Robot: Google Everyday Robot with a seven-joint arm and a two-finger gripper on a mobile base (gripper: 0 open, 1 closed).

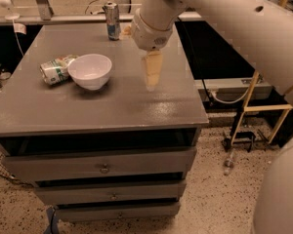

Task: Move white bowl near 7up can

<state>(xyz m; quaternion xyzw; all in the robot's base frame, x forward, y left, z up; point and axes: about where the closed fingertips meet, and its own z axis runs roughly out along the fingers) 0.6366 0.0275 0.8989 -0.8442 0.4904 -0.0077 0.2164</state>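
My end effector hangs wide open and empty above the desk, apart from the white bowl that stands just beside the 7up can.

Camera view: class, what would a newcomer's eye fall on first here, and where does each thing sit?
A big cream arm sweeps in from the upper right, its pincer hanging above the middle of the grey table. Left of it, a white bowl stands upright right beside a dented 7up can lying on its side. A slim can stands upright near the far edge.
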